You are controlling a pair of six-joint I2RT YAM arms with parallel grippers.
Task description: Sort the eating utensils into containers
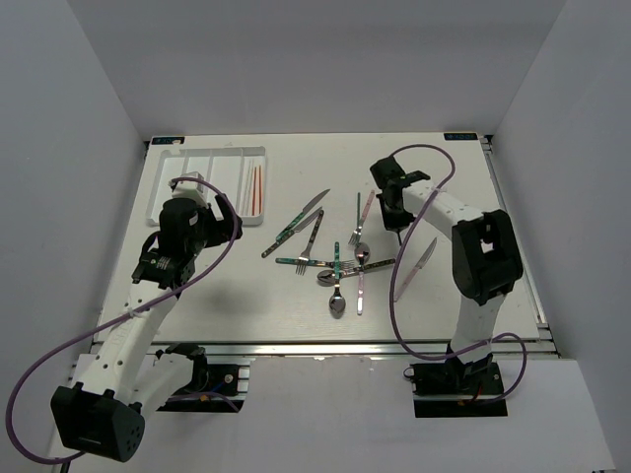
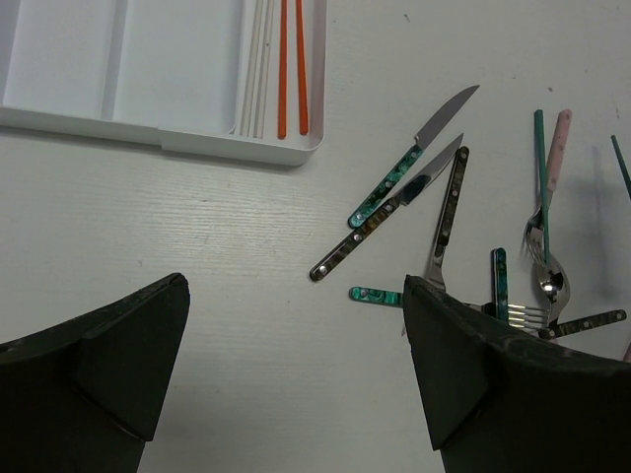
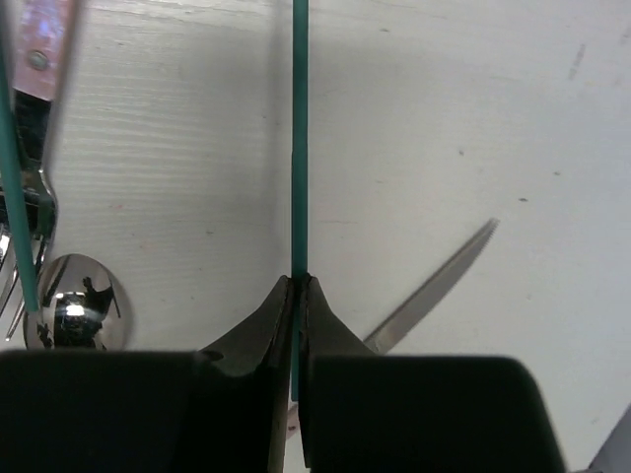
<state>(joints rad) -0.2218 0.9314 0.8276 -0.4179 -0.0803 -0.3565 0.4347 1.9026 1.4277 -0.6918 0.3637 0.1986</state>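
Right of the white tray [image 1: 212,163], the right fingers [image 3: 320,325] pinch a teal chopstick [image 3: 300,138]. The left fingers [image 2: 118,365] stand wide and empty by the tray's near edge. Loose utensils [image 1: 314,236] lie to its right, and orange chopsticks [image 1: 256,187] lie in its rightmost compartment.

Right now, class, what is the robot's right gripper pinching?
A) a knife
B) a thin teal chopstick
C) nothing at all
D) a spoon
B: in the right wrist view, the right gripper is closed tight on the thin teal chopstick. The spoon and the knife lie off to either side, clear of it.
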